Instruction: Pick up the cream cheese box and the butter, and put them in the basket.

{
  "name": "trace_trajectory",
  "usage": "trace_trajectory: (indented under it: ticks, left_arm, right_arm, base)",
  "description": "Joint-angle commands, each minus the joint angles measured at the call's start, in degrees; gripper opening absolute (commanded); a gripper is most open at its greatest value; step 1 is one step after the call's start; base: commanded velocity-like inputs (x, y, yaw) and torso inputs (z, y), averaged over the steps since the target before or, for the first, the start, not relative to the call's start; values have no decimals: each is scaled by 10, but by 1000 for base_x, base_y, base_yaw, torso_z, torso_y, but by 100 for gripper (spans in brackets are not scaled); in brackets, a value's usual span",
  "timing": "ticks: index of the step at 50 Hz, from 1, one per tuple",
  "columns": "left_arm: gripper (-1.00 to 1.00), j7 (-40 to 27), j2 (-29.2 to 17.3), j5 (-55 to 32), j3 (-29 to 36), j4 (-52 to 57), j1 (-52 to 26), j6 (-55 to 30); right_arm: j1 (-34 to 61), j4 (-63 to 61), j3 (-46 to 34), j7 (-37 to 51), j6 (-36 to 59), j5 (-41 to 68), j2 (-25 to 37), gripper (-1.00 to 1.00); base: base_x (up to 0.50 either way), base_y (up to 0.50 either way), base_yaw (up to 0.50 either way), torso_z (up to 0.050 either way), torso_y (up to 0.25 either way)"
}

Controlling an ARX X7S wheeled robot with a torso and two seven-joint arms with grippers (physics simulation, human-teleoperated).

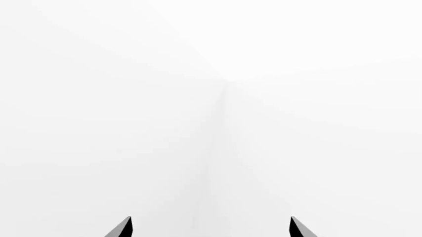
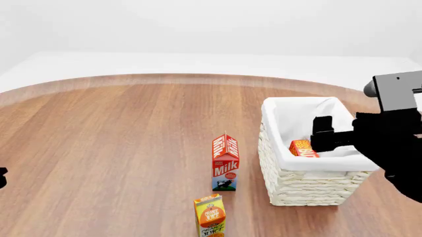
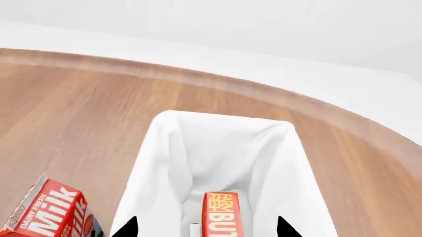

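Observation:
The white wicker basket [image 2: 307, 185] with its cloth liner [image 3: 218, 148] stands at the table's right. The butter [image 2: 301, 148], a red and orange box, lies inside it against the near wall. My right gripper [image 3: 205, 228] hovers over the basket, open, fingertips wide on either side of the butter [image 3: 222, 215] and apart from it. In the head view this gripper [image 2: 322, 134] sits above the basket's opening. A small white edge [image 3: 193, 230] shows beside the butter; I cannot tell whether it is the cream cheese box. My left gripper [image 1: 211, 229] is open, facing only white.
A red milk carton [image 2: 226, 163] stands upright just left of the basket. An orange juice carton [image 2: 209, 216] stands nearer the front edge. A bit of the left arm [image 2: 3, 177] shows at the far left. The round wooden table [image 2: 118, 133] stretches leftward.

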Motion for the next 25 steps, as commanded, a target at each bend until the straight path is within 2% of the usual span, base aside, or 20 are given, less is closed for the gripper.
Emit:
trace_trajectory:
  ticks: [1, 8, 10, 15, 25]
  left_arm:
    - [100, 15, 10, 7, -10, 6, 0, -12]
    - [100, 19, -2, 12, 7, 26, -7, -34]
    - [100, 24, -12, 17, 32, 52, -21, -58]
    - [100, 43, -29, 51, 102, 92, -56, -108]
    - [100, 65, -40, 98, 189, 135, -109, -174]
  right_arm:
    - [-146, -210, 118, 93, -129, 75, 107, 100]
    - [-236, -295, 178, 122, -232, 34, 158, 100]
    - [-277, -318, 196, 121, -274, 8, 160, 100]
    - [-330, -329, 207, 120, -321, -55, 132, 100]
    - [-393, -327, 199, 105, -380, -209, 49, 100]
  base:
    - [0, 0, 0, 0, 0]
    - [0, 0, 0, 1, 0]
    - [0, 0, 0, 0, 0]
    - [0, 0, 0, 0, 0]
    - [0, 0, 0, 0, 0]
